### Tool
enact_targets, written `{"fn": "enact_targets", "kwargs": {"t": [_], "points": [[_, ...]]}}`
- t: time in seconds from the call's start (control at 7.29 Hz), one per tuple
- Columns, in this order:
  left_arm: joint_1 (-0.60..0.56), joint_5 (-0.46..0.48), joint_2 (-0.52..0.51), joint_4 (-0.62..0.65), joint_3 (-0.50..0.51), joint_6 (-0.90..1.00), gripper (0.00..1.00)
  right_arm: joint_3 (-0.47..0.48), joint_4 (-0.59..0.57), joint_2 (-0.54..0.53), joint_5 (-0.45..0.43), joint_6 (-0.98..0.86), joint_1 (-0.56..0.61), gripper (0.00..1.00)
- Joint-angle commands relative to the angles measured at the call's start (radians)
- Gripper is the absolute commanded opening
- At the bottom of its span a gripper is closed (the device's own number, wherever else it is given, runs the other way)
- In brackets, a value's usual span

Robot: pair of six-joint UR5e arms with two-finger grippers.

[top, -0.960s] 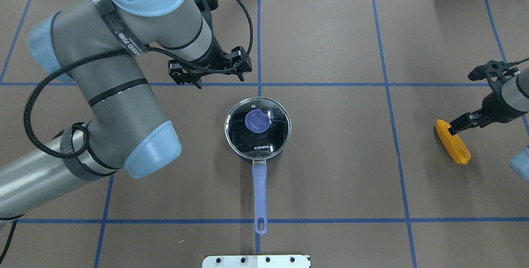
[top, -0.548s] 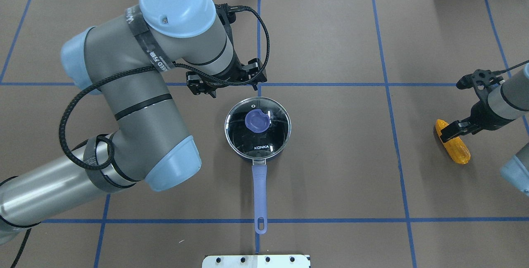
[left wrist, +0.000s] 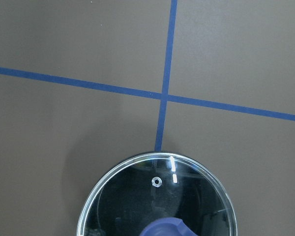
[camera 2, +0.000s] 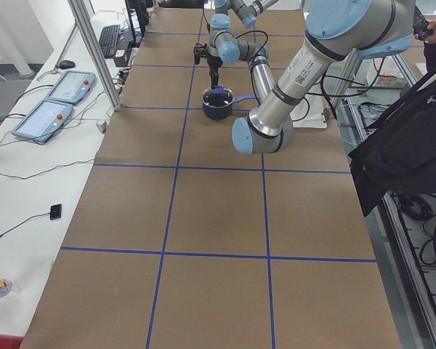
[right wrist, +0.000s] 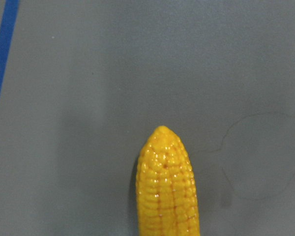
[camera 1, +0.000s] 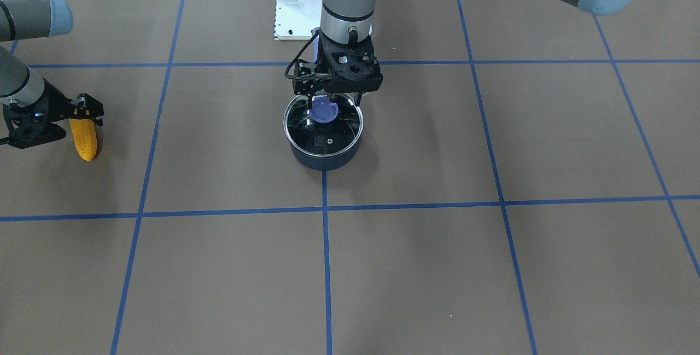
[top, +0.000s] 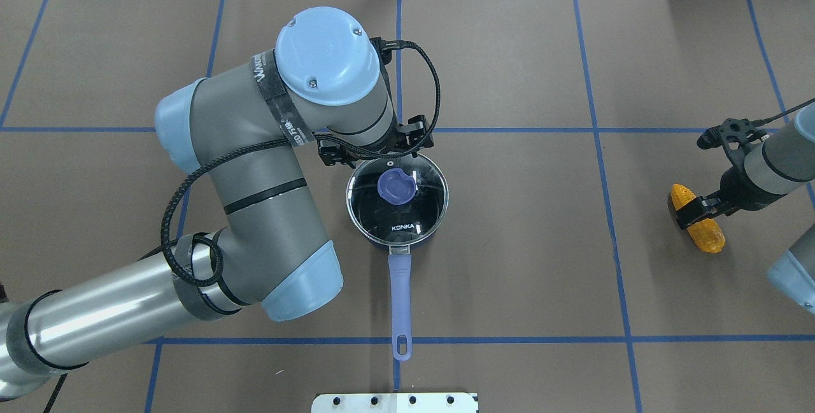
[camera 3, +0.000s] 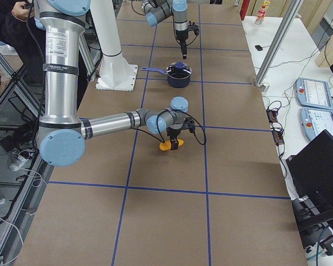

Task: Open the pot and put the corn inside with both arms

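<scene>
The navy pot (top: 407,244) stands at the table's middle, purple handle (top: 400,298) pointing to the robot. The glass lid (top: 423,209) with its purple knob (top: 396,187) is on it. My left gripper (top: 375,152) hangs open just above the lid's far edge, beside the knob (camera 1: 324,110). The left wrist view shows the lid (left wrist: 137,196) and no fingers. The yellow-orange corn (top: 708,236) lies on the table at the far right. My right gripper (top: 693,209) is low over its thick end and looks open, straddling it (camera 1: 86,141). The right wrist view shows only the corn (right wrist: 167,191).
Blue tape lines divide the brown table cover. The white base mount (top: 395,402) sits at the robot's edge. An operator (camera 2: 400,145) stands by the table's robot side. Control pendants (camera 2: 51,102) lie on a side bench.
My left arm has swung right and toward the pot, bringing the gripper to the lid's far edge. My right gripper has come down a little over the corn's thick end.
</scene>
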Motion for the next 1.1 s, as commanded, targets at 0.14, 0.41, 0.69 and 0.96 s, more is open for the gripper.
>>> {"fn": "enact_targets", "kwargs": {"t": [0.14,0.41,0.69,0.96], "points": [[0.007,0.013,-0.005,-0.093,0.099,-0.006,0.98,-0.001,0.000,-0.001,-0.001,0.000,-0.010,1.00],[0.007,0.013,-0.005,-0.097,0.102,-0.006,0.98,-0.003,0.000,0.002,0.000,0.000,-0.010,0.90],[0.015,0.013,-0.007,-0.099,0.107,-0.006,0.98,-0.009,-0.003,0.005,-0.003,0.002,-0.013,0.65],[0.020,0.015,-0.028,-0.099,0.125,-0.006,0.98,-0.029,-0.003,0.007,-0.003,0.002,-0.021,0.55]]}}
